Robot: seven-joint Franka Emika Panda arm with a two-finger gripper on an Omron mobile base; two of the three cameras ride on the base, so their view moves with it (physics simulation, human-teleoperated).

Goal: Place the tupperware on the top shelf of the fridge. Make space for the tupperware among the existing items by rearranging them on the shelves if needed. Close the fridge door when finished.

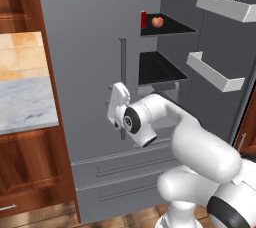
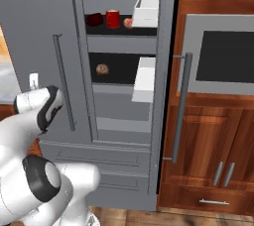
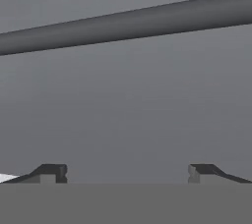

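Facing the closed left door of the fridge (image 1: pixel 85 62), the pincer (image 3: pixel 127 173) stood wide and empty, the bar handle (image 3: pixel 126 22) just ahead of its tips. The tupperware could not be located. Withdrawing squarely would keep the tips off the handle; the top shelf (image 2: pixel 119 30), holding the red can (image 2: pixel 112 19), lay up and aside.

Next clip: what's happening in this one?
The arm's end effector is open and empty, facing the closed left fridge door with its bar handle just ahead. The right door stands open. A red can and an apple sit on the top shelf; a brown lump is on the lower shelf.
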